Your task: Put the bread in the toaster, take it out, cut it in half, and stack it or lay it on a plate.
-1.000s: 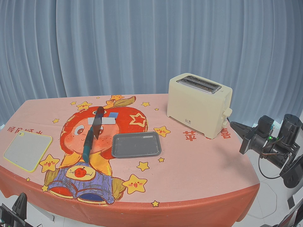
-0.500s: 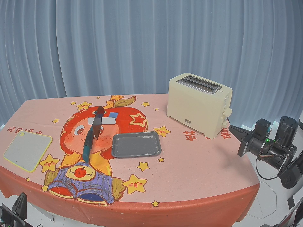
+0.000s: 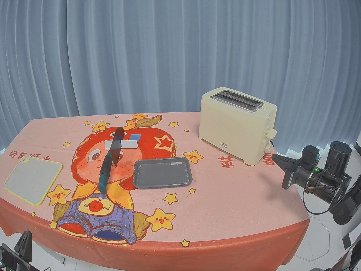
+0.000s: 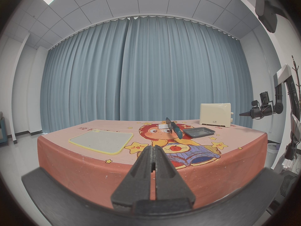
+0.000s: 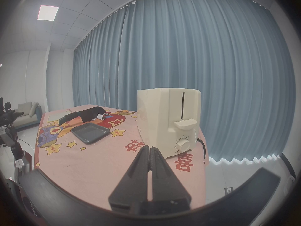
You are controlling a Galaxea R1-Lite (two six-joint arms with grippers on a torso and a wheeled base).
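right gripper (image 5: pixel 150 148) fingers pressed together, off the table's right edge, near the lever end of the glossy cream plastic box toaster (image 3: pixel 235 127). left gripper (image 4: pixel 154 147) fingers pressed together too, below the near-left edge. flat grey rectangular tray (image 3: pixel 162 172) mid-table, smooth pink printed tablecloth (image 3: pixel 233 204) between it and the toaster. teal-handled knife (image 3: pixel 109 162) just beside the tray.
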